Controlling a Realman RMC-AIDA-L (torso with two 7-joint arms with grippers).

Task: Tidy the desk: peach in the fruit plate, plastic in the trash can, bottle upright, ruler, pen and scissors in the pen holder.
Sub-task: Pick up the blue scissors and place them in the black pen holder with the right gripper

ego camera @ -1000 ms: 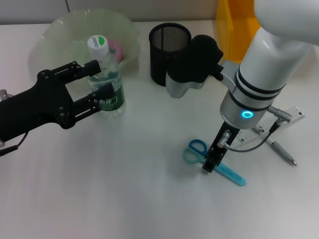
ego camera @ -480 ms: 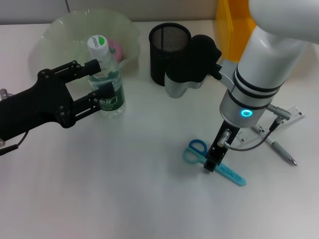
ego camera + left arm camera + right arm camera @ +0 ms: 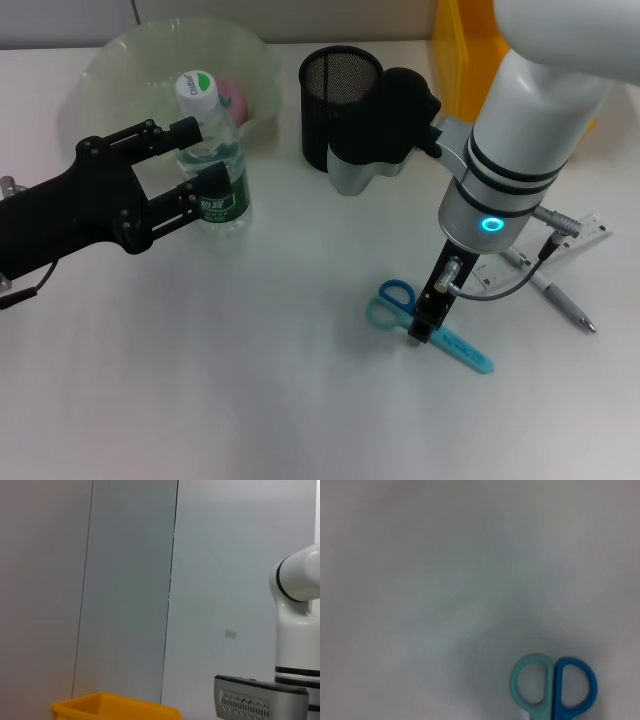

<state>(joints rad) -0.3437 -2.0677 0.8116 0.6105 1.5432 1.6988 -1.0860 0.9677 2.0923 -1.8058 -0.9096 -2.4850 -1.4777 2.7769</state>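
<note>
A clear bottle (image 3: 222, 150) with a white cap and green label stands upright in front of the pale green fruit plate (image 3: 115, 60), which holds a pink peach (image 3: 233, 97). My left gripper (image 3: 203, 157) is open in front of the bottle. Blue scissors (image 3: 395, 300) lie flat on the white desk, and their handles also show in the right wrist view (image 3: 552, 685). My right gripper (image 3: 422, 328) points down onto the middle of the scissors. A pen (image 3: 562, 303) and a clear ruler (image 3: 592, 232) lie to the right, partly under the right arm.
A black mesh pen holder (image 3: 340, 90) stands at the back centre, close behind the right arm's wrist. A yellow bin (image 3: 458, 60) stands at the back right and also shows in the left wrist view (image 3: 120, 707).
My right arm has stayed in place above the scissors. The scissors, the bottle and the left arm have not moved.
</note>
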